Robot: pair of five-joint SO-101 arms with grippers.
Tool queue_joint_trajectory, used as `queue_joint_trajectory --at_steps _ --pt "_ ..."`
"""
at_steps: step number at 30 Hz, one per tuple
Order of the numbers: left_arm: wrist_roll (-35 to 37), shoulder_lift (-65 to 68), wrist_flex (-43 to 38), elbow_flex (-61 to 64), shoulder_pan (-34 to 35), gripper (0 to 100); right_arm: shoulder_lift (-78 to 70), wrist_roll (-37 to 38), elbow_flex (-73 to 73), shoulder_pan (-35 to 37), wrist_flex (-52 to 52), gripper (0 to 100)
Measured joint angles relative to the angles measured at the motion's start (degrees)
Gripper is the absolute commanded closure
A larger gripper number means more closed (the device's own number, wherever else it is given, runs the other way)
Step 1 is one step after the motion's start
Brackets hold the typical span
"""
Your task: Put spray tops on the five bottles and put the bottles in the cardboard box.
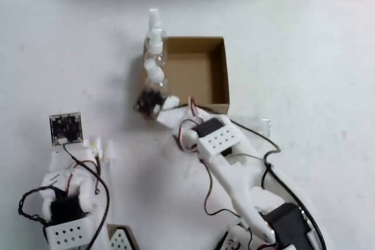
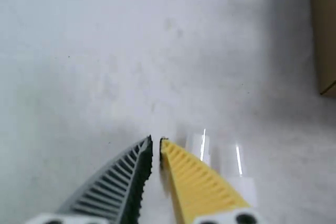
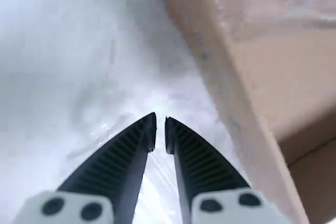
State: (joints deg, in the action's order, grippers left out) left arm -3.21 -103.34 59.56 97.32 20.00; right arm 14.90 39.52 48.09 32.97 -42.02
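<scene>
1. A white worktop [image 1: 304, 51] has an open cardboard box [image 1: 220, 68] sitting near its middle, with its brown floor showing.
2. A row of clear bottles [image 1: 154, 45] with white tops runs along the inside of the box's left wall, close against it. From here I cannot tell whether they touch the wall.
3. The right gripper [image 3: 160, 128] is low over the worktop at the box's near left corner, just past the near end of the bottle row. Its two black jaws are clenched to a thin slit and I see nothing between the tips. Something clear and glinting lies on the worktop under them, but I cannot make out what it is.
4. The left gripper [image 2: 156, 144] sits well apart from the box, towards the near left of the worktop. Its grey jaw and yellow jaw are closed almost tip to tip, grasping nothing.
5. Two small clear pieces [image 2: 202, 146] lie on the worktop just beside the yellow jaw, outside the grip.
6. The box's edge shows in the far corner of the left wrist view.
</scene>
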Motion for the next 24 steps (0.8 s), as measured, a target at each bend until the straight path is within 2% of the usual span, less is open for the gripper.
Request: queue_joint_trajectory --at_steps 9,15,17,19,24 --pt "0.0 0.0 0.0 0.0 0.0 97 8.88 22.07 0.62 -0.79 -19.43 98.2" --pt "0.0 0.0 0.0 0.0 0.0 97 16.97 25.32 0.62 -5.63 -27.16 98.2" --pt "0.0 0.0 0.0 0.0 0.0 97 19.78 24.35 0.62 -8.09 -28.48 98.3" --pt "0.0 0.0 0.0 0.0 0.0 97 21.98 19.69 0.62 -10.64 -29.1 98.3" --pt "0.0 0.0 0.0 0.0 0.0 97 24.97 0.97 0.62 -16.62 -29.1 98.1"
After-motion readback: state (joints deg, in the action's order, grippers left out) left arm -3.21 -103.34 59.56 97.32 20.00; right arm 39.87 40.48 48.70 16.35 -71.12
